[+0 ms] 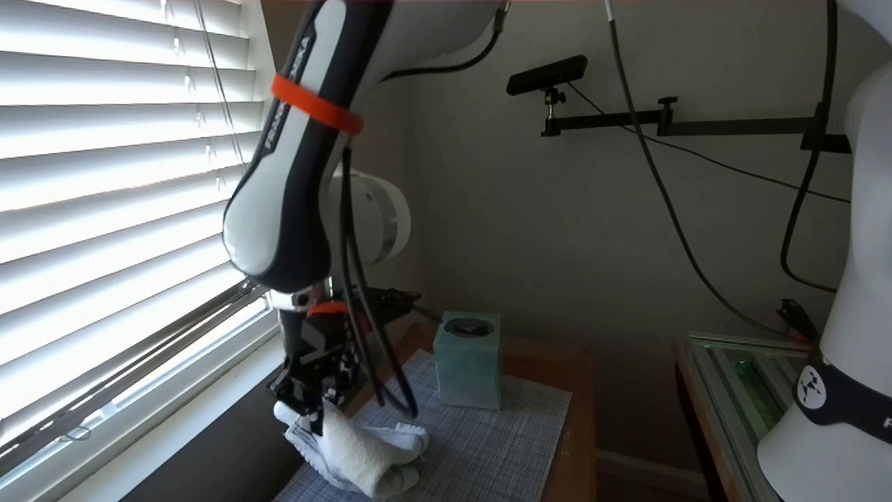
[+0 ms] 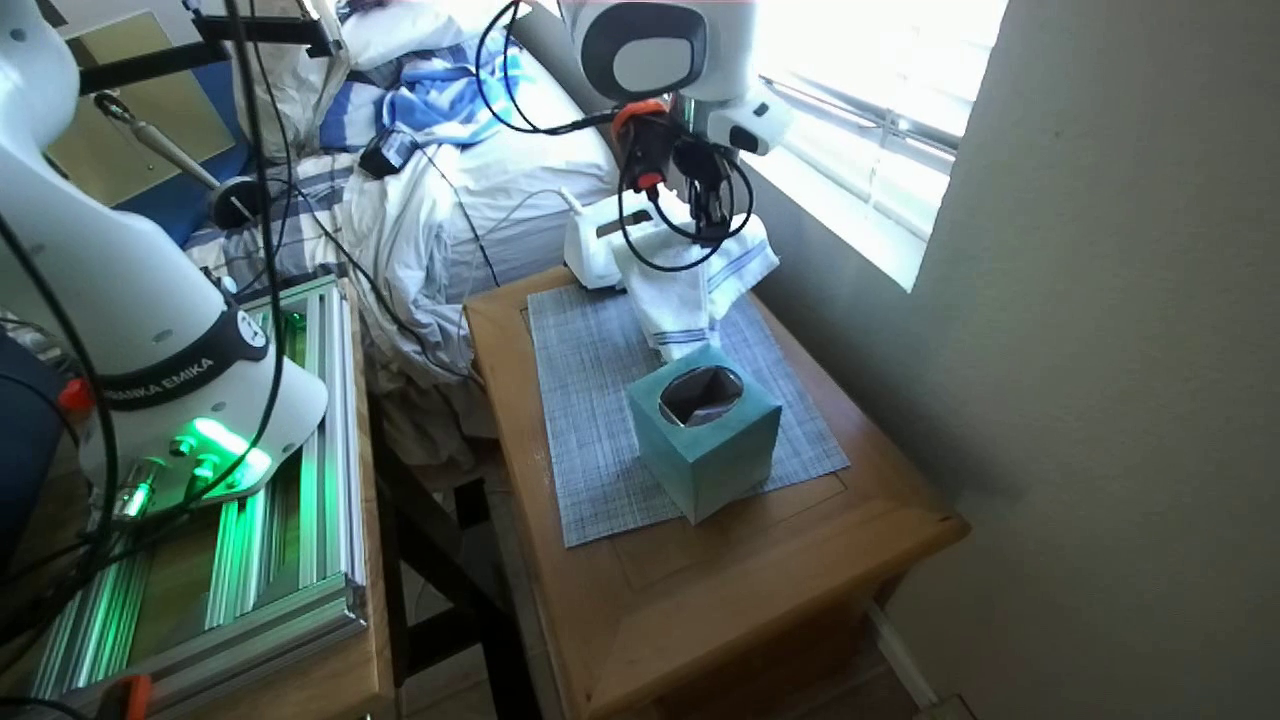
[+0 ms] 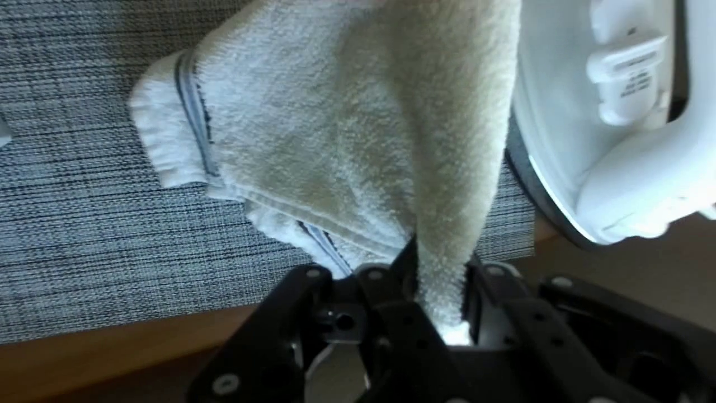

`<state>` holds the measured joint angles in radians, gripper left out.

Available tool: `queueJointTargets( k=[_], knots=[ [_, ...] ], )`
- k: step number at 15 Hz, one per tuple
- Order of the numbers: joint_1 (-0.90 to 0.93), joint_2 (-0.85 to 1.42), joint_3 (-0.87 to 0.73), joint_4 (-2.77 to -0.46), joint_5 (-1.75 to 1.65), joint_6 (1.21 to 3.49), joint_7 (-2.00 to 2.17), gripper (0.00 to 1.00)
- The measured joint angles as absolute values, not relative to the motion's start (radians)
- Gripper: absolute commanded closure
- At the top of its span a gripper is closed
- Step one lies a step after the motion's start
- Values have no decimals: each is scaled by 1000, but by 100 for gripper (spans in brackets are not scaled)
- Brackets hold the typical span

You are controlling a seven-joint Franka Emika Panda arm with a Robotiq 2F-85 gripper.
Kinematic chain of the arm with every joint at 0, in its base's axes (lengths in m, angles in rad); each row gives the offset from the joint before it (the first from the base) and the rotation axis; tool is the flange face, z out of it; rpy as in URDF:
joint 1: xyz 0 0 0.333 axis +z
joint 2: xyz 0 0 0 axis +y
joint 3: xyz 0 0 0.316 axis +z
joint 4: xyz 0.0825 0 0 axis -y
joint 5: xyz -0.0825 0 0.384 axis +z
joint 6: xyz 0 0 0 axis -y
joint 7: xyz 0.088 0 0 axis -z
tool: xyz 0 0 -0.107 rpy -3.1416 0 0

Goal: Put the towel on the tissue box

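The white towel with dark stripes (image 1: 369, 457) is bunched over the grey placemat (image 1: 519, 432); it also shows in an exterior view (image 2: 665, 290) and the wrist view (image 3: 335, 123). My gripper (image 3: 442, 274) is shut on a fold of the towel, which stands up between the fingers. In both exterior views the gripper (image 1: 317, 418) (image 2: 712, 235) points down at the towel's window-side end. The rest of the towel droops toward the mat. The green tissue box (image 1: 468, 373) (image 2: 705, 450) stands upright on the mat, its oval opening facing up, apart from the gripper.
A white iron (image 2: 590, 245) stands at the table end by the bed, close beside the towel in the wrist view (image 3: 643, 173). The wooden table (image 2: 640, 620) borders the window wall. Black cables (image 1: 369, 335) hang from the arm near the gripper.
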<state>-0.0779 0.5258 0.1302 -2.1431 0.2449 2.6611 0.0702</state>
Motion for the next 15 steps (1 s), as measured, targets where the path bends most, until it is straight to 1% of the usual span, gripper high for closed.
queueJointTargets(
  k=[2,5,11,15],
  knots=[
    [-132,422,163,-2187,290,2568,-7,97],
    [-159,264,155,-2231,341,2417,-81,97],
    [-149,14,59,-2244,341,2144,-118,97],
    [-151,-86,-32,-2229,242,2072,-73,97]
  ],
)
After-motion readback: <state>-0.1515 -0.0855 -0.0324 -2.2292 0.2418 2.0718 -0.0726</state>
